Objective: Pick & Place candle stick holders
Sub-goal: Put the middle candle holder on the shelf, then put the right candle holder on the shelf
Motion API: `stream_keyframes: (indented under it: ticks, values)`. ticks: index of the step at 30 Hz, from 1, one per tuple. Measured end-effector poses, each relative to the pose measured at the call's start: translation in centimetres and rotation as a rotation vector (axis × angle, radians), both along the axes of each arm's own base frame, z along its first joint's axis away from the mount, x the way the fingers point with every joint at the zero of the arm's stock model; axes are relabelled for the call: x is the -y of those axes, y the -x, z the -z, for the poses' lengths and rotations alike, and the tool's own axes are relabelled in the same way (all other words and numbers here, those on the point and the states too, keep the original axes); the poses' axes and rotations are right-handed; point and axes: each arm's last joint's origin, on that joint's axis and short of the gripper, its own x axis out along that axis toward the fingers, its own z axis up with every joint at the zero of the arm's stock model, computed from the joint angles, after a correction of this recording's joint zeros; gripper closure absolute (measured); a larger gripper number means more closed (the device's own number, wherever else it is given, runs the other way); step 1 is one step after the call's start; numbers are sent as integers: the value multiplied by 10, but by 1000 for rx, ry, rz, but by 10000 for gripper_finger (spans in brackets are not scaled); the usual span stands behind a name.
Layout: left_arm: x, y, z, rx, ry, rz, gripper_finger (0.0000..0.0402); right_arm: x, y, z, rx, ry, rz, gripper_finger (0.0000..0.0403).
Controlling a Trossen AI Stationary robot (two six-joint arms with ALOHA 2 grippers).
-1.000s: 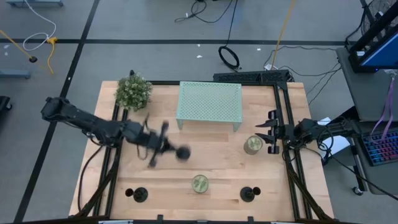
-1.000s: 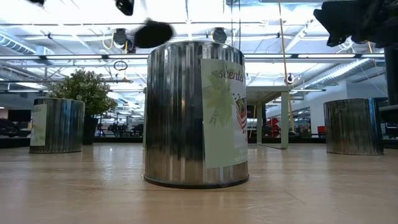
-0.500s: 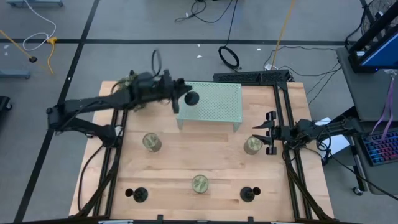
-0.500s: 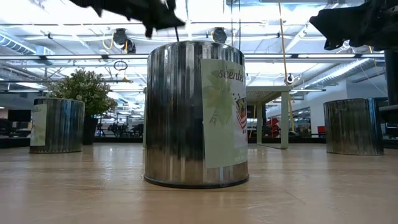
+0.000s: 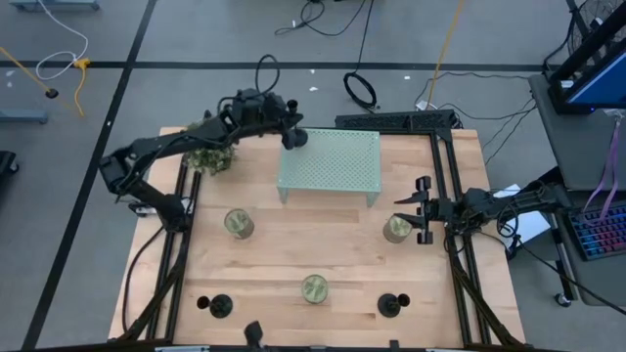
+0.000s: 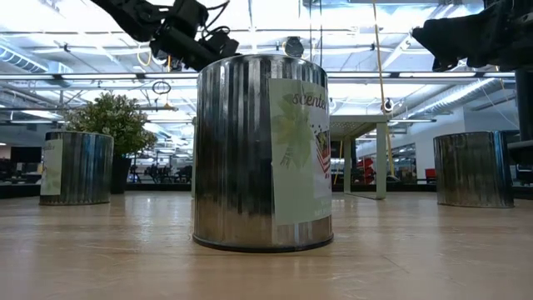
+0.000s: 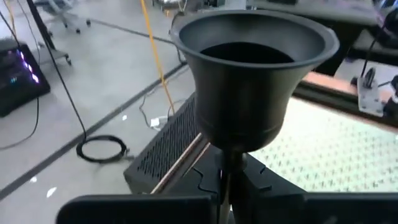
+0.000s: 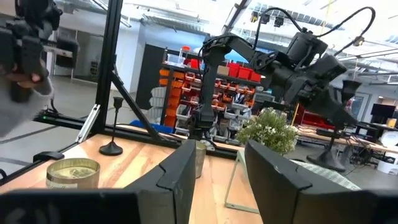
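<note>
My left gripper (image 5: 282, 127) is shut on a matte-black candle stick holder (image 5: 293, 140). It holds it in the air over the far left corner of the green perforated stand (image 5: 333, 166), and it shows high up in the low view (image 6: 190, 35). Two more black holders stand on their disc bases near the front edge, one at the left (image 5: 220, 306) and one at the right (image 5: 393, 305). My right gripper (image 5: 419, 209) is open at the table's right side, beside a greenish-gold jar (image 5: 397, 229), and touches nothing. My left gripper pinches the holder's thin stem (image 7: 227, 167) between its two fingers (image 7: 292, 202), just below the bell-shaped hollow end (image 7: 252, 68). That end stands up beyond the fingers, open side away from them. The rest of the stem and the other end are hidden by the gripper.
Two more jars stand on the table, at the left (image 5: 239, 223) and at the front middle (image 5: 315, 288); the latter fills the low view (image 6: 262, 154). A potted plant (image 5: 210, 147) sits at the far left corner under the left arm. Black frame rails run along both table sides.
My left gripper has swung from the table's left middle toward the far edge, carrying the holder from beside the left jar to above the green stand's far left corner. It has stayed shut on the holder. The left jar now shows uncovered.
</note>
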Motion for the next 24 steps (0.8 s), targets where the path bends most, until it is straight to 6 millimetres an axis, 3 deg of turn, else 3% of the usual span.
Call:
stream_keyframes:
  ticks: [13,24]
  values:
    - [-8,-9,17,-15,45,-7,391,0,0,0,-2,-18,-8,273]
    - [3,-14,22,-79,43,36,277,0,0,0,-4,-63,-19,273]
